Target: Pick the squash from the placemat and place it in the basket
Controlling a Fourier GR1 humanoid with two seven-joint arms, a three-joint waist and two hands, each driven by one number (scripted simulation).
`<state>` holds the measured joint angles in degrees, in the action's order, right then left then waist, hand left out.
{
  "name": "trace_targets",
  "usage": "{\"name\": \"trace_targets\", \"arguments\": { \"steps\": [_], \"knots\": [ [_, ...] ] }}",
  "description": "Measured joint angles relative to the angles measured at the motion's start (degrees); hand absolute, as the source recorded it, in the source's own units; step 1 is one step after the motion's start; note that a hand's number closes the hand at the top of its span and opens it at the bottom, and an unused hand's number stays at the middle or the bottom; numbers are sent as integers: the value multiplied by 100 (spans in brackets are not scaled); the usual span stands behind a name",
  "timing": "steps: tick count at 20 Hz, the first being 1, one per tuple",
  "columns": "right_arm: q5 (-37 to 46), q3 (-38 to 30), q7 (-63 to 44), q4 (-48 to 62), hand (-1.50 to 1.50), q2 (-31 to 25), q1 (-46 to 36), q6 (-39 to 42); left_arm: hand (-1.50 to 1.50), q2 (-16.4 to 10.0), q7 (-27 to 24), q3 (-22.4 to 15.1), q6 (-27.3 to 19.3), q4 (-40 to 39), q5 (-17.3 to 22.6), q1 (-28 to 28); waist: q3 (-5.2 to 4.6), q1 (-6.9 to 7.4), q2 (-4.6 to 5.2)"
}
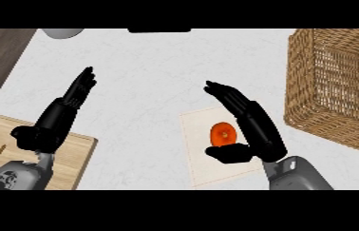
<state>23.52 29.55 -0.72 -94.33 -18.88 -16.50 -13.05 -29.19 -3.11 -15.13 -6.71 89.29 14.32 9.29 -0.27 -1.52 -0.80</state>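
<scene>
Right hand (256,130) shows at about 4 o'clock of the view, coming in from the lower edge on its grey forearm; its fingers are straight and lie close together, pointing toward 11 o'clock, and the thumb is spread away from them, toward 9 o'clock. Between the thumb and the fingers lies the squash (223,133), a small orange round thing; the palm is just beside it on its 3 o'clock side and the thumb is just under it, at its 6 o'clock; whether they touch it I cannot tell, and the fingers are not curled around it. The squash rests on the placemat (203,168), a pale square cloth lying a little turned on the white counter (154,82); the squash sits near the middle of the placemat.

At 2 o'clock of the view stands the basket (316,123), woven and brown, cut by the right edge; it is apart from the placemat, on its 2 o'clock side.

Left hand (60,116) shows at about 8 o'clock, open, fingers straight and together, pointing toward 1 o'clock; it holds nothing; its wrist is above the corner of a wooden board (73,158) at 7 o'clock.

At 12 o'clock the top edge cuts a black object (159,30); at 11 o'clock it cuts a grey round object (61,33).
</scene>
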Motion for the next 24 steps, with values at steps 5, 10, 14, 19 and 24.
{"name": "trace_targets", "arguments": {
  "steps": [5,10,14,19,24],
  "knots": [
    [614,59,-1468,-672,-150,-915,-398,1059,0,-5,11,64,40,-65,10,43,-11,-50,-17],
    [15,36,-2745,-1415,-150,-1469,-717,2732,0,49,3,71,101,-109,3,87,-3,-3,11],
    [-888,-278,-3684,-2173,-150,-1727,-753,3777,0,73,-125,103,207,-162,-34,-3,7,36,31],
    [-1972,-1192,-4369,-2925,-150,-2080,-599,4551,0,186,47,187,240,-62,-150,94,18,76,51],
    [-1934,-1671,-4223,-3017,-150,-1981,-304,4864,0,346,22,336,427,-35,-327,13,24,123,67]
  ]
}}
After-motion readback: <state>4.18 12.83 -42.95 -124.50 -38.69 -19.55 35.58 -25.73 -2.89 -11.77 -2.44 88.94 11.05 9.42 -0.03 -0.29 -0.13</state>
